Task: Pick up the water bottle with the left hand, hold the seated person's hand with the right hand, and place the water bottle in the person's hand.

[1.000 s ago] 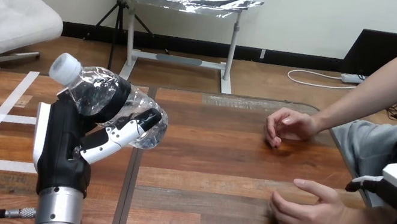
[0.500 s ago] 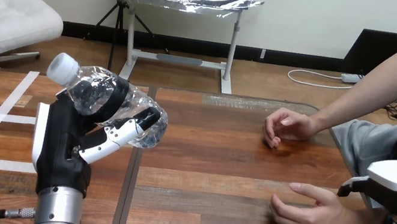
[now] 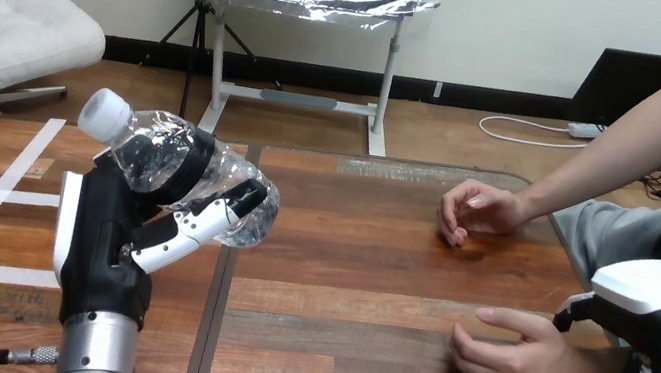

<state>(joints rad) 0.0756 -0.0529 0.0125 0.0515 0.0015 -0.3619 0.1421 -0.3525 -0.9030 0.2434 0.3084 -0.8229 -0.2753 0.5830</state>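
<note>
Your left hand (image 3: 121, 233) has its fingers and thumb curled round the water bottle (image 3: 171, 158) and carries it clear above the table (image 3: 366, 253) on the left side, tilted with the cap (image 3: 105, 113) up and to the left. Your right hand (image 3: 654, 317) sits over the wrist of the person's near hand (image 3: 516, 358), still open, and it has not closed on that wrist. So watch that first: with no real hold, the hand can drift as you bring the bottle across. The bottle is well apart from the receiving hand, a long crossing, and the clear plastic looks thin and crumpled. Squeeze harder and it may buckle, ease off and the tilted bottle may swivel or slide out. The near hand rests on the wood loosely curled, palm not turned up, so there is no cradle yet. Let go early and the bottle likely drops and rolls. The person's far hand (image 3: 474, 211) lies farther up the table, and a wide sweep could brush it. Your right hand over the wrist also crowds the approach.
</note>
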